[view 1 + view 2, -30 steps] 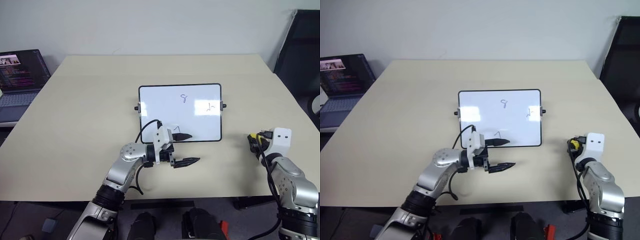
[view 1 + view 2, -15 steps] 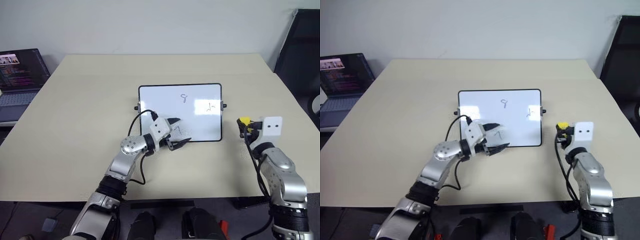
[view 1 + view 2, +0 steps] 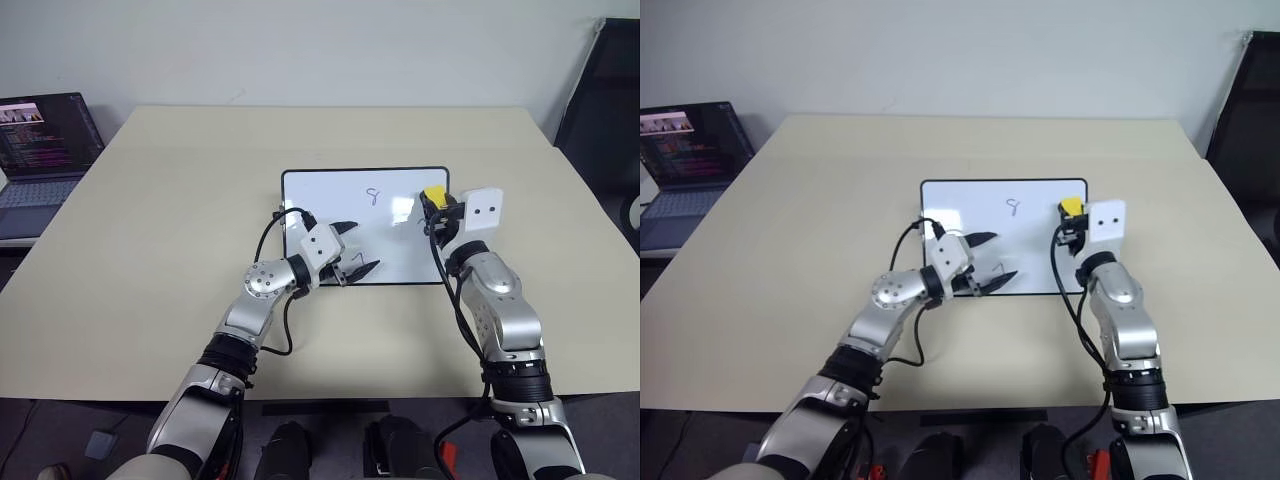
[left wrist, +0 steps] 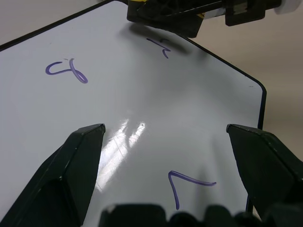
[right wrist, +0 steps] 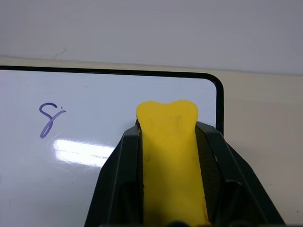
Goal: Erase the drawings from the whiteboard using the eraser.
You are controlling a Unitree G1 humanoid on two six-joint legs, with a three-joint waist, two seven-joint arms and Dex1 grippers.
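Beige table, whiteboard bearing drawings; right claw grasping eraser, left claw released

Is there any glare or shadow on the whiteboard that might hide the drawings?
Left wrist view: a bright glare streak on the whiteboard between the open left gripper fingers, and the eraser casts a shadow over one squiggle. Right wrist view: a glare patch sits below another squiggle, not covering it.
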